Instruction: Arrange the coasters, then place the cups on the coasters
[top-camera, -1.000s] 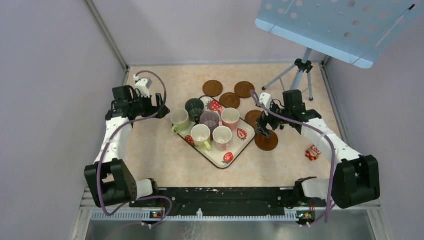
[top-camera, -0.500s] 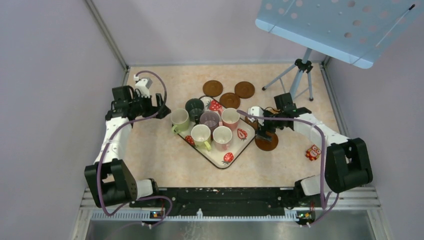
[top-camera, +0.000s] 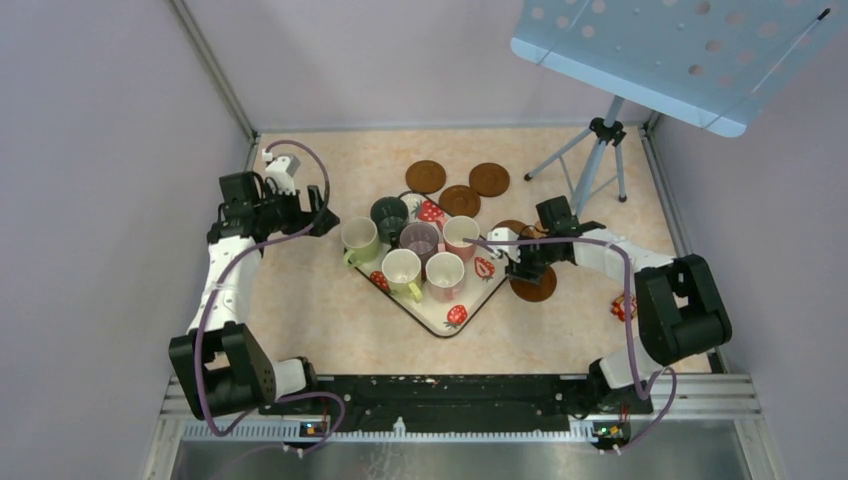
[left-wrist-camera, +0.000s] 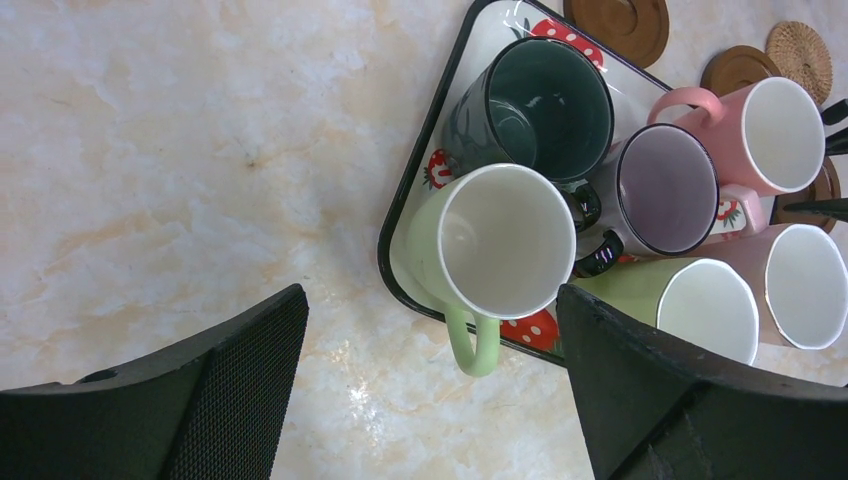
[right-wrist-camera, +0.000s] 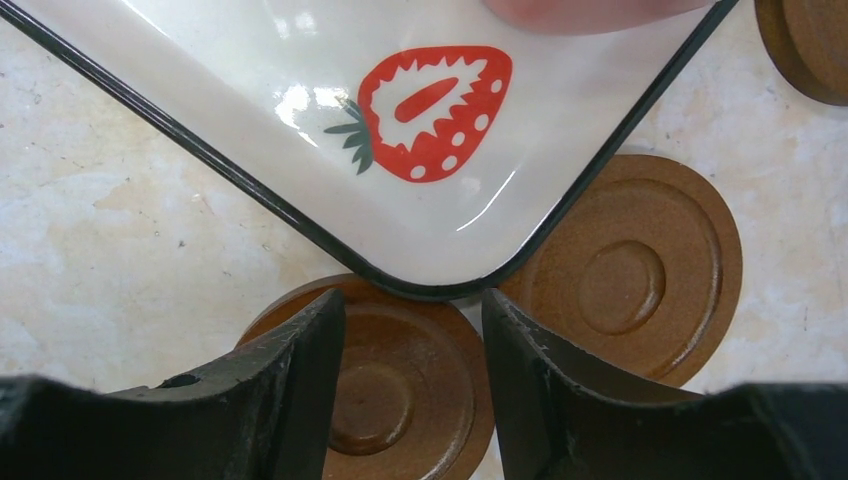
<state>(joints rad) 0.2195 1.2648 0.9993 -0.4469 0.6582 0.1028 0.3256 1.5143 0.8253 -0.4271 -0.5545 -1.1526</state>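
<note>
In the overhead view we see the strawberry-print tray (top-camera: 455, 318) at the middle of the frame, turned corner-on, with all six cups standing on it; none is on a coaster. The left wrist view lets us count them:
- a light green cup (left-wrist-camera: 495, 240) is nearest;
- the dark green cup (left-wrist-camera: 540, 105) is above it;
- the mauve cup (left-wrist-camera: 667, 188) is at centre right;
- a pink cup (left-wrist-camera: 783, 133) is at upper right;
- a second light green cup (left-wrist-camera: 700, 305) and a second pink cup (left-wrist-camera: 805, 285) sit at the right edge.

The left gripper (left-wrist-camera: 430, 300) hovers over the table (left-wrist-camera: 150, 150) left of the tray, its fingers spread wide with nothing between them.

The right gripper (right-wrist-camera: 412, 310) is low at the tray's right corner. Its fingers (right-wrist-camera: 290, 390) stand a narrow gap apart over a brown coaster (right-wrist-camera: 400, 400) at the bottom of the wrist frame; whether they touch it we cannot tell. The tray's black rim crowds in here — its corner covers the upper edge of this coaster and the left edge of a second coaster (right-wrist-camera: 625, 275) just beside it.

Three more coasters (top-camera: 459, 200) lie in a loose cluster above the tray in the overhead view. At the upper right a tripod (top-camera: 600, 150) carries a pale blue perforated panel (top-camera: 680, 50), and a small red packet (top-camera: 624, 305) lies on the table by the right arm.
</note>
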